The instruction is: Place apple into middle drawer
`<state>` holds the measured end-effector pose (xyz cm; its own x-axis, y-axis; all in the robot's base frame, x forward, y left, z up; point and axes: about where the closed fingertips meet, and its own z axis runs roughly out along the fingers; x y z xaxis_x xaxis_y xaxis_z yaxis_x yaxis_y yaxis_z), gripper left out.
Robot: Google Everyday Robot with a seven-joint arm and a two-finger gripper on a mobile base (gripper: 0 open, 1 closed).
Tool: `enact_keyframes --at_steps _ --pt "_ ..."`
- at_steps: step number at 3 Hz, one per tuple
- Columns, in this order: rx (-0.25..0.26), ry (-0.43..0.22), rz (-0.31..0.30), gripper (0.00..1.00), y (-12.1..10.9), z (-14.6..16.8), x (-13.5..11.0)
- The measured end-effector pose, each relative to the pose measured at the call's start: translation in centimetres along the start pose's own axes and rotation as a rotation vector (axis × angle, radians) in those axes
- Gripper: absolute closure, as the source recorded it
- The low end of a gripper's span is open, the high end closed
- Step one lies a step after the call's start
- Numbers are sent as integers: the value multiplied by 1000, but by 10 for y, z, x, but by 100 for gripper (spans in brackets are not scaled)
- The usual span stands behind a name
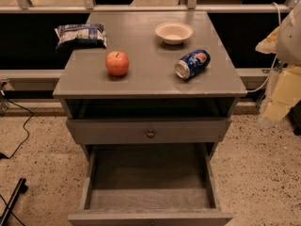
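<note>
Apple (117,63) not grabbed yet, near table's (150,76) front-left corner. Jaws out past right edge; they're open. Next: reach over, grip apple, lower into middle drawer (148,199).

On the cabinet top (150,74) the apple (117,63) sits at front left and the soda can (192,63) lies on its side at front right. The bowl (174,32) stands behind the can, and the snack bag (81,35) lies at back left. Under the closed drawer front (113,132), the middle drawer (148,199) is pulled out. The gripper (272,111) hangs to the right of the cabinet, apart from it.
</note>
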<state>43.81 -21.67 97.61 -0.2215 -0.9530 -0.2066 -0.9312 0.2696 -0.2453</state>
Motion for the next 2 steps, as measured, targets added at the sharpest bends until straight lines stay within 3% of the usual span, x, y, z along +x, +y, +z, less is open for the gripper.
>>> enact_keyframes --at_steps 1,2 --pt "0 0 0 0 0 0 0" --pt "-34 -55 -27 0 -18 20 -32"
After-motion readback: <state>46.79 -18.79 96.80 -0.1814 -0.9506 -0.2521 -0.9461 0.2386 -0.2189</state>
